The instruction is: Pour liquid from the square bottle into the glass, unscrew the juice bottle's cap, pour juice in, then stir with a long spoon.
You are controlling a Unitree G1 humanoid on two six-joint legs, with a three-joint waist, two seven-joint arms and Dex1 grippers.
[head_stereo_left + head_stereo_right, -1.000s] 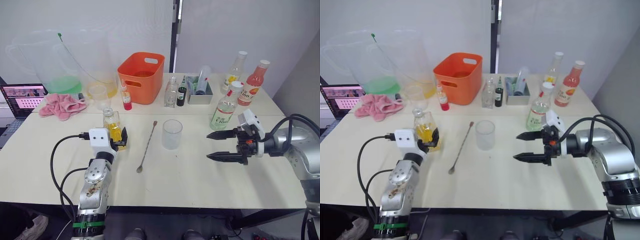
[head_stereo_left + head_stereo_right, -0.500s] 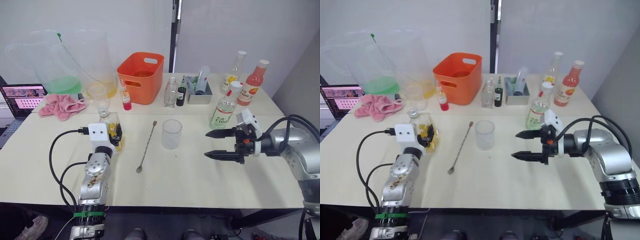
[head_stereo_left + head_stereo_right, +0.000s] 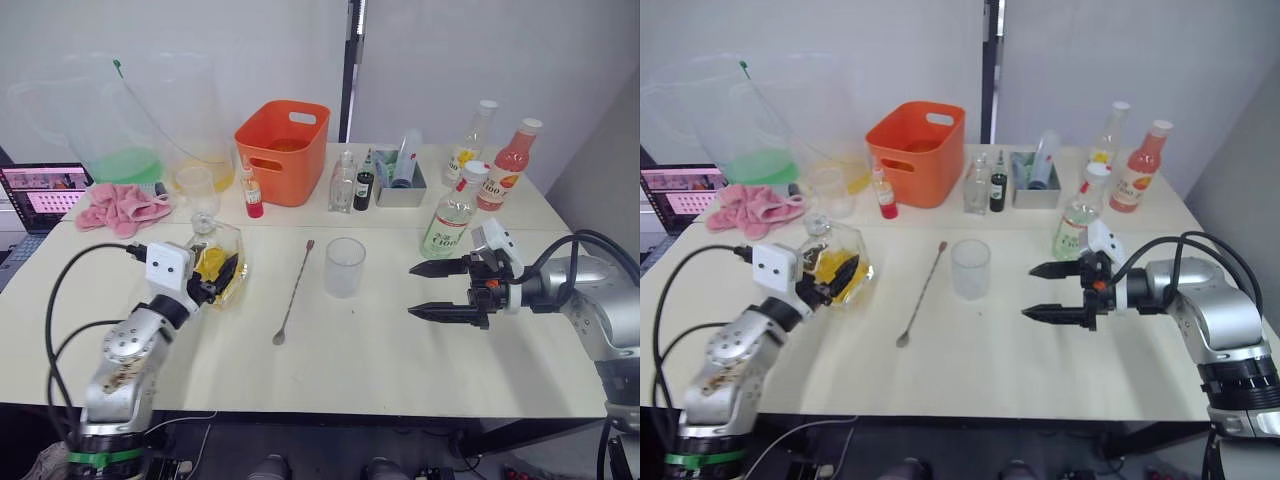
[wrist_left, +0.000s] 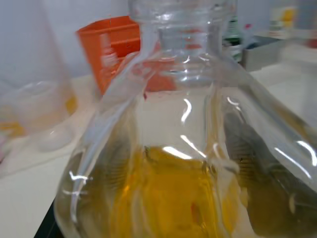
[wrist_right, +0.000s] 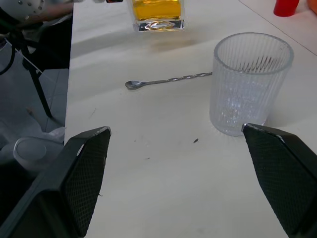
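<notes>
Compared with a second ago, the left gripper (image 3: 222, 275) is swinging outward and tipping the square bottle (image 3: 218, 268), which was upright and is now leaning, neck toward ten o'clock; the right gripper (image 3: 440, 290) is hovering about where it was, fingers spread wide and grasping nothing. The left gripper is clenched on the square bottle, whose clear glass body is holding yellow liquid pooled low (the left wrist view is showing its open neck and the liquid filling roughly the lower half). The bottle is sitting over the table (image 3: 360, 350) at nine o'clock from the ribbed glass (image 3: 344, 267), with the long spoon (image 3: 294, 293) lying flat between them. The glass is standing upright near the table's middle, well apart from both grippers. The green-labelled juice bottle (image 3: 450, 212) is standing capped at two o'clock from the glass, just behind the right gripper. Farther back are an orange bin (image 3: 283, 152), a pink cloth (image 3: 122, 207), large clear pitchers (image 3: 120, 125), a small red bottle (image 3: 253, 195) and two more drink bottles (image 3: 495, 155).
</notes>
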